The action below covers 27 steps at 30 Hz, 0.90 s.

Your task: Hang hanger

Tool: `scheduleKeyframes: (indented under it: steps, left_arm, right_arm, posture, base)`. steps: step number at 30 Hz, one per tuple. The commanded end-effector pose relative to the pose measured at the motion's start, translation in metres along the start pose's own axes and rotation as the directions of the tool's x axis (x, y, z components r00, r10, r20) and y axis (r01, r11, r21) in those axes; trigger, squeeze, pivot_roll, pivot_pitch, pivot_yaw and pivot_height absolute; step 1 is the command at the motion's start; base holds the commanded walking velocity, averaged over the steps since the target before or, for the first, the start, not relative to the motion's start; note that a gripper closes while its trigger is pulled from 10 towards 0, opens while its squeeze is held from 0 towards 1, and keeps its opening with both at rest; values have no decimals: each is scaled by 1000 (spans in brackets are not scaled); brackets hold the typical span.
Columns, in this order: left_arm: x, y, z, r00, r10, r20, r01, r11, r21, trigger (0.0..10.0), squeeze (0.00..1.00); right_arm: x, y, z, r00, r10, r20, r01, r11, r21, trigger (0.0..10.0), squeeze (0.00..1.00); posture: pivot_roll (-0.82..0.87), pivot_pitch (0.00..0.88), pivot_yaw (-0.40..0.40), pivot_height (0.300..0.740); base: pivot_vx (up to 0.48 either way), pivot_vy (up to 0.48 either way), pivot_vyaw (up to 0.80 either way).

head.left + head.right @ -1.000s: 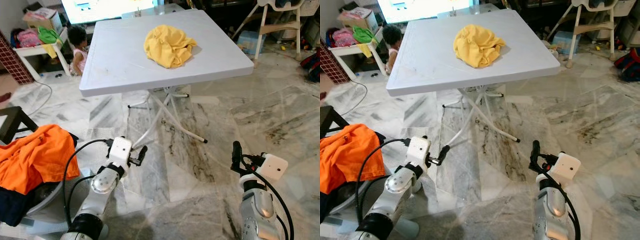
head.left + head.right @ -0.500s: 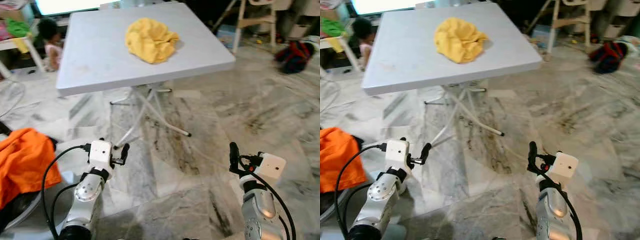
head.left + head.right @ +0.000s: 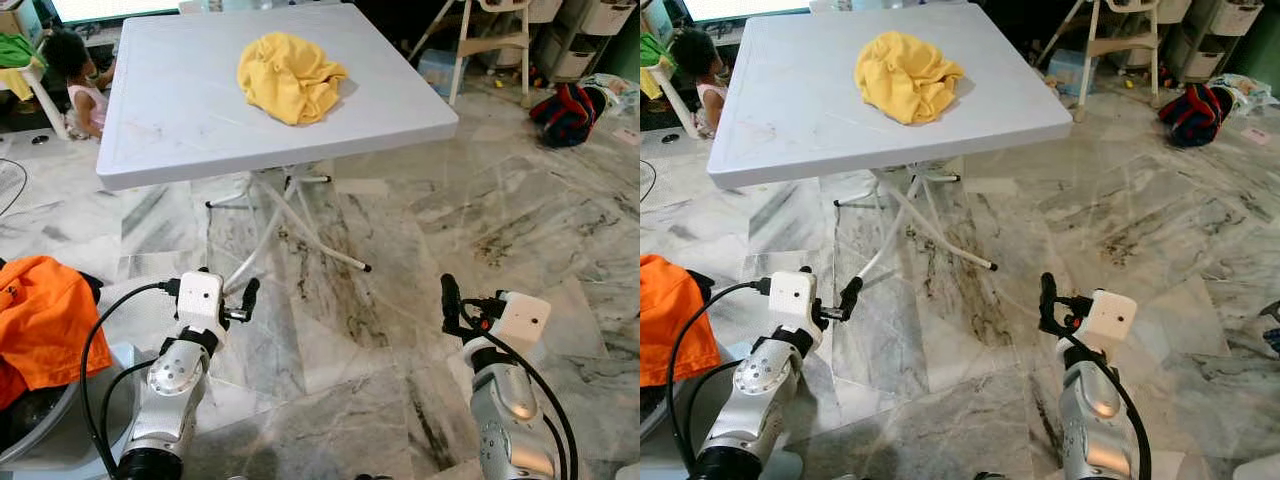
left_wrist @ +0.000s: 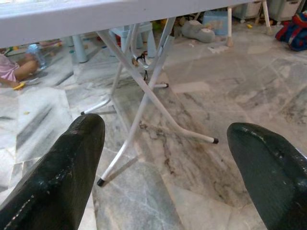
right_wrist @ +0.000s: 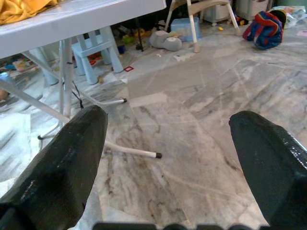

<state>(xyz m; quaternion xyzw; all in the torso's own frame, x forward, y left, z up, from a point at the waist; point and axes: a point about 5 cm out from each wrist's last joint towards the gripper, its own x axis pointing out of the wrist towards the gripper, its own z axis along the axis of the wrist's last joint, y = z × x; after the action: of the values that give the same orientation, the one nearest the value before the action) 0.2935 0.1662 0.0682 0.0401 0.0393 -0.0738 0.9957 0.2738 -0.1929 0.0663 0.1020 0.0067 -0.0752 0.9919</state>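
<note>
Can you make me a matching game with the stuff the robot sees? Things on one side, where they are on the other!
Things:
1. yellow cloth
2. orange cloth
3. red and blue bag
4. left gripper

Places:
A. on the floor, far off to the robot's right
B. on top of the white table
C. low on the robot's left, over a grey tub
D. held above the marble floor, empty

Pairs: 1-B, 2-C, 3-A, 4-D
</note>
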Motion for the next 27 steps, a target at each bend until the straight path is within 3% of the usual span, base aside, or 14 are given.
scheduleKeyframes:
  steps: [1,6,9,19,27]
  left_arm:
    - [1,1,4,1000,7,6,-7,1000,2,10000,0]
    - [0,-1,4,1000,20,5,-21,1000,8,10000,0]
    - [-2,-2,1,1000,10,-3,-10,1000,3,10000,0]
    - [-8,2,-1,998,65,-20,-66,997,-31,10000,0]
    - [-8,2,-3,997,67,-43,-69,997,-39,10000,0]
  right_arm:
    - [1,-1,3,1000,4,3,-4,1000,1,10000,0]
    - [3,4,6,999,38,16,-38,999,-8,10000,0]
    - [4,10,5,998,65,13,-65,997,-46,10000,0]
    - [7,14,4,996,87,-5,-88,996,-27,10000,0]
    - [6,13,3,996,85,-14,-85,996,-14,10000,0]
  posture:
    - [51,123,2,740]
    - [65,124,-2,740]
    - [72,127,-8,740]
    - [99,151,-30,740]
    - [95,160,-36,740]
  base:
    - [0,0,0]
    - [0,0,0]
    - [0,0,800]
    - [0,0,783]
    - [0,149,100]
